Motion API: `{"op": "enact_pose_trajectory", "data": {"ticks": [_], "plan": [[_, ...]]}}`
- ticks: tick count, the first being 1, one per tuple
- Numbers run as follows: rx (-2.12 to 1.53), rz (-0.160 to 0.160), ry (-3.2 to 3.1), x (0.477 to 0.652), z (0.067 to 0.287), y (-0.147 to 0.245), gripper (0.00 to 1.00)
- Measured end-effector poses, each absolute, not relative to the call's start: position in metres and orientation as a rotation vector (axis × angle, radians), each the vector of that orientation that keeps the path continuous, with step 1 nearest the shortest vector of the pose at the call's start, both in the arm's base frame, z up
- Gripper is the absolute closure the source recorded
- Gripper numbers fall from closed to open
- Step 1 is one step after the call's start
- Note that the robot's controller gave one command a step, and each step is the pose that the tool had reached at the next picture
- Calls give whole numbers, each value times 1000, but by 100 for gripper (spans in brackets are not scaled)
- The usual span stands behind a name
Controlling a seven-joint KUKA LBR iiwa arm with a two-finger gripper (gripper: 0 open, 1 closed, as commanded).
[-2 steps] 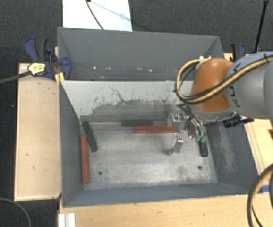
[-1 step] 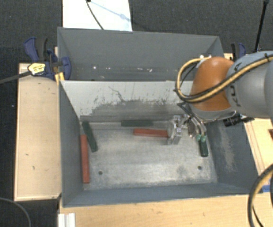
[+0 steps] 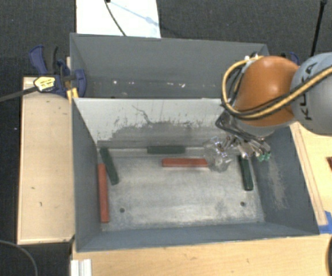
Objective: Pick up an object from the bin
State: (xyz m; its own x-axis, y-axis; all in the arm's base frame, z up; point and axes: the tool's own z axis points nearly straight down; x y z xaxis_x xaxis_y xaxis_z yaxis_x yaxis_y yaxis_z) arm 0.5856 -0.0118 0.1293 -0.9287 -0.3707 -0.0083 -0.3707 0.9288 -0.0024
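My gripper (image 3: pixel 219 156) is low in the bin's right half, under the orange wrist cover. It sits right at the right end of a red stick (image 3: pixel 183 163) that lies flat across the middle of the floor. A dark green stick (image 3: pixel 246 173) lies just to the gripper's right, pointing toward the front. Another dark green stick (image 3: pixel 166 150) lies along the back wall, a little behind the red one. I see nothing lifted off the floor.
At the left wall lie a long red stick (image 3: pixel 103 193) and a short dark green stick (image 3: pixel 109 165), side by side. The arm and its cables come in from the right over the bin's right rim.
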Motion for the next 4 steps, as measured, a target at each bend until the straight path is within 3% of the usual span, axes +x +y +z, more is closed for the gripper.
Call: {"op": "enact_pose_trajectory", "data": {"ticks": [1, 2, 3, 4], "plan": [[-590, 0, 3080, 585, 128, -12, 0], [-611, 4, 3082, 587, 67, -4, 0], [-609, 1, 3074, 589, 73, -5, 100], [-611, 1, 3078, 588, 71, -5, 0]]}}
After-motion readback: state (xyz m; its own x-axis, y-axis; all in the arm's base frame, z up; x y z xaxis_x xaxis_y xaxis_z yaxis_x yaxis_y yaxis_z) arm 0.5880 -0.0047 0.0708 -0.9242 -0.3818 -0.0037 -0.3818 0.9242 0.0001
